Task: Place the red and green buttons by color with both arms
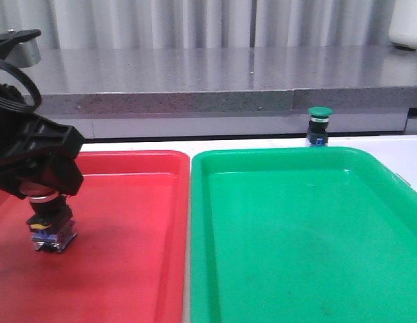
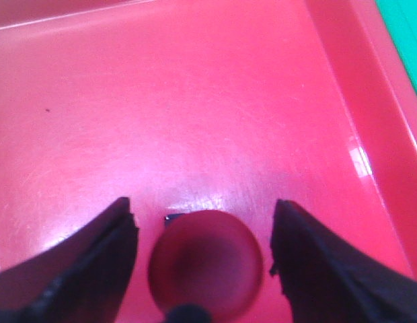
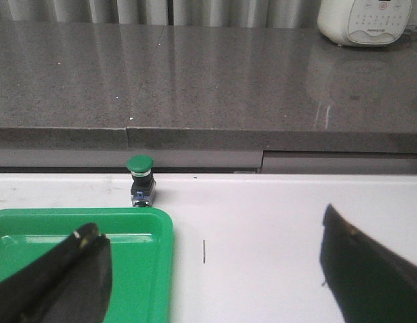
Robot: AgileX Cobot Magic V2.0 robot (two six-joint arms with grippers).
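The red button (image 1: 52, 225) stands upright on the floor of the red tray (image 1: 128, 222), near its left side. My left gripper (image 1: 44, 182) hangs right over it and hides the cap. In the left wrist view the dark-red cap (image 2: 206, 264) sits between the fingers of the left gripper (image 2: 202, 210), with a gap of tray showing on each side. The jaws are open. The green button (image 1: 319, 126) stands upright on the white table behind the green tray (image 1: 296, 229). It also shows in the right wrist view (image 3: 141, 180). My right gripper (image 3: 208, 225) is wide open and empty, well short of the green button, high over the white table to the right of the tray.
A grey stone counter (image 1: 215, 81) runs along the back, above the table. A white appliance (image 3: 370, 20) stands on it at the right. The white table (image 3: 276, 229) lies to the right of the green tray. The two trays sit side by side, touching.
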